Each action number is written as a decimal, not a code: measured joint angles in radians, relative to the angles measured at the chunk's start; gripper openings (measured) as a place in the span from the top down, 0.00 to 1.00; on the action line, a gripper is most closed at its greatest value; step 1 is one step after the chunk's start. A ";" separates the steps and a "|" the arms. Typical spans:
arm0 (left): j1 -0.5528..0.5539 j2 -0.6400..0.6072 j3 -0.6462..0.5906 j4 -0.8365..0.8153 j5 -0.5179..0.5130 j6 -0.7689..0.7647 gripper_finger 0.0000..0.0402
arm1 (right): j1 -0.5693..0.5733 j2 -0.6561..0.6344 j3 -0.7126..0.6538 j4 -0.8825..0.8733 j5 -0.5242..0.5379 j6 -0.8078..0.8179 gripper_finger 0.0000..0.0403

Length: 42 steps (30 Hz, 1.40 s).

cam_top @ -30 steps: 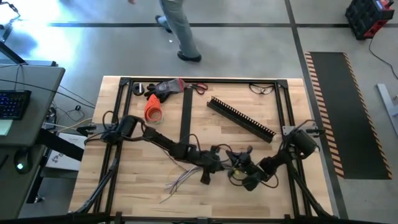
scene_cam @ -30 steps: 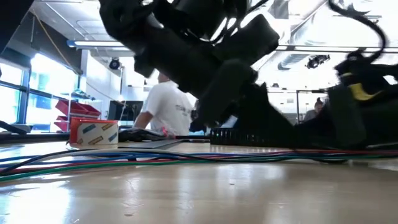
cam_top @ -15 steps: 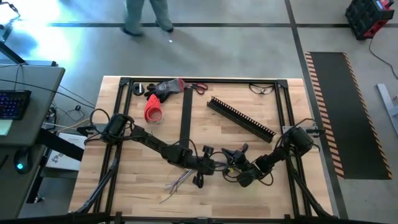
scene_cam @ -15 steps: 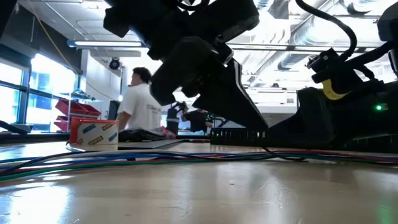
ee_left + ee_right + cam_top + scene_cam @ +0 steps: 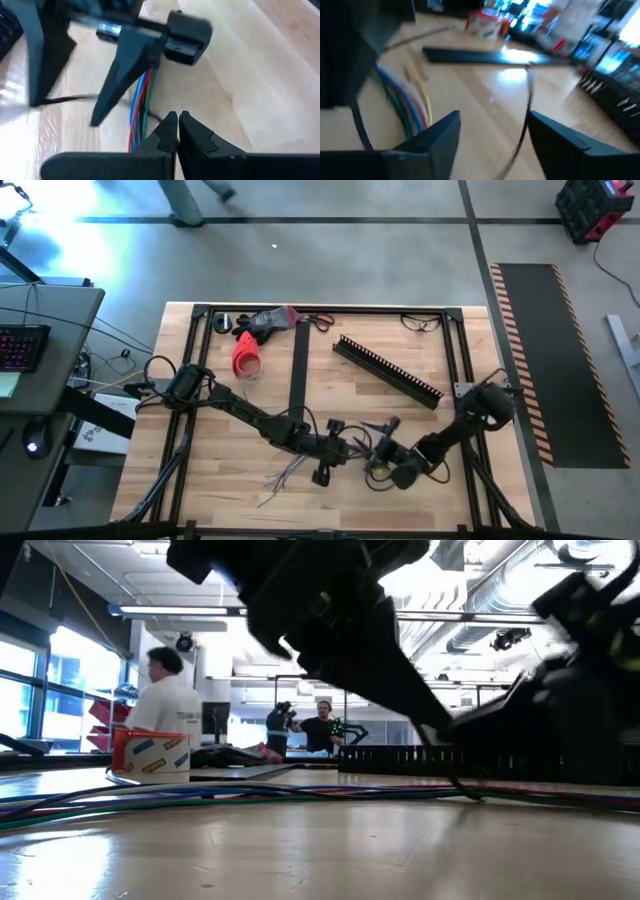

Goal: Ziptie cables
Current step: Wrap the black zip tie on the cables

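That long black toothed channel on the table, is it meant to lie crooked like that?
The long black comb-toothed channel lies diagonally, askew to the wooden table's edges and the straight flat black strip. Otherwise nothing looks spilled or broken.

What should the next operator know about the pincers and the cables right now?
Left pincer: shut, tips together, a thin black tie held between them, just short of the cables near the table's middle front.
Right pincer: open, empty, hovering over the wood beside the cables.
The cables lie across the table, free ends splayed toward the front edge.
Done: no tie seen closed around the cables.
Left: gather the cables, wrap and tighten the tie.
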 joint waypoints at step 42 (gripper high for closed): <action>0.009 -0.071 0.000 0.122 0.106 0.027 0.58 | -0.054 -0.387 0.002 -0.631 -0.060 0.031 0.37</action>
